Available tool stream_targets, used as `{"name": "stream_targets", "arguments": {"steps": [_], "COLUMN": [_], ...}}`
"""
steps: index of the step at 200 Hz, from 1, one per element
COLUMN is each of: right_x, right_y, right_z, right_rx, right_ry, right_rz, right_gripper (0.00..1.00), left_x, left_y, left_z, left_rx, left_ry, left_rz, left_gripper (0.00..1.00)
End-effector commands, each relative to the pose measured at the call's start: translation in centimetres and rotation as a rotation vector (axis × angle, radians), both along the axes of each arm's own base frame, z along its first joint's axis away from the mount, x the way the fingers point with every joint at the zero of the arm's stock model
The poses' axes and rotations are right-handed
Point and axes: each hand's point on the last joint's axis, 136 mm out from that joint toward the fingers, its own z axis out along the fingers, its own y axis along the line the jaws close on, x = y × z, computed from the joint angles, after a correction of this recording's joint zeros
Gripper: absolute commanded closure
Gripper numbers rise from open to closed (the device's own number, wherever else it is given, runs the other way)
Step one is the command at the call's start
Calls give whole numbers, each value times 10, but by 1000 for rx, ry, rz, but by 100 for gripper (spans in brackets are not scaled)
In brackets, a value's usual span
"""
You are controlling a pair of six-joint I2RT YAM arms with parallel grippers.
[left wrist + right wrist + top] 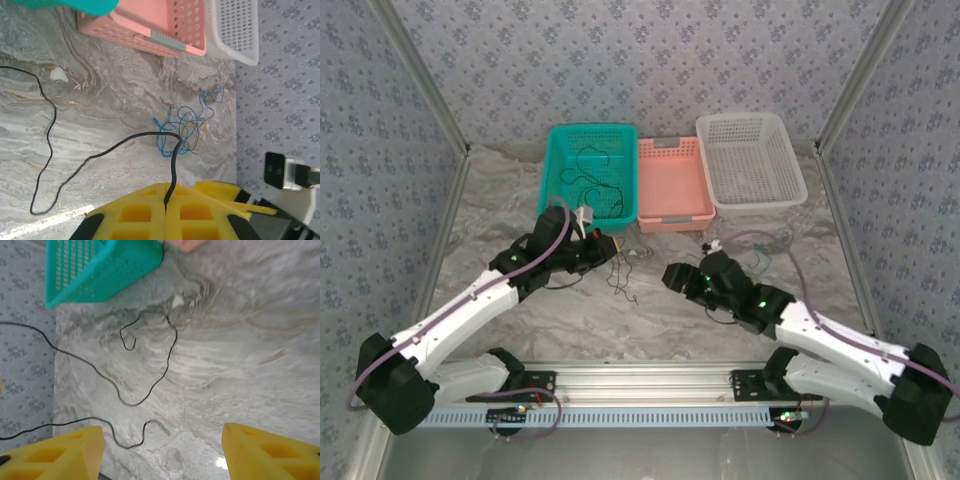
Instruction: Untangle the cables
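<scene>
While the left gripper (167, 194) has its yellow jaws closed on a thin black cable (173, 165) at the bottom centre of the left wrist view, the right gripper (162, 436) hangs over the grey marble-patterned table (250, 365) with its jaws part open and nothing between them. The black cable rises from the closed jaws, bends to the left and runs in loose curves over the table to the left edge of the frame. At the bend it passes a small knot of thin blue wires (186, 131) with a pale yellowish strand in it, and I cannot tell if they are hooked together. More thin cables lie in the teal plastic mesh basket (590, 165) at the upper centre of the top view. In my judgement the step is to hand the black cable over to the right gripper. It is better to pull slowly, away from the blue knot, and to watch whether the knot follows; if it does, the freed left gripper should hold it down first.
</scene>
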Motion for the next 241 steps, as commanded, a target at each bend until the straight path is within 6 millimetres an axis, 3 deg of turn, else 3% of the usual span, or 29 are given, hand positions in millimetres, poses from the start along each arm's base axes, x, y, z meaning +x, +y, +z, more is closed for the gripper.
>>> {"name": "stream_targets", "arguments": {"steps": [1,29,71,92,121,180,241], "right_x": [7,4,-2,-3,-6,-1,8], "right_y": [28,39,30,32,36,34,52], "right_z": [8,-13,-48,-46,-44,-58,-65], "right_rx": [173,224,296,337,334,317,320], "right_ry": [4,71,172,181,190,198,216], "right_rz": [-84,-154,-285,-303,-314,-343,-300], "right_gripper": [38,38,33,34,41,60,65], "left_x": [4,-2,-5,-8,-13,-22,-24], "left_y": [-5,-7,-9,-13,-19,-31,-38], "left_z": [7,0,-1,-5,-13,-22,-25], "left_rx": [-45,-34,-33,-31,-31,-12,-10], "left_ry": [-42,-35,-40,-37,-25,-20,-18], "left_rz": [53,56,57,54,51,32,17], "left_gripper": [100,100,100,100,100,100,100]}}
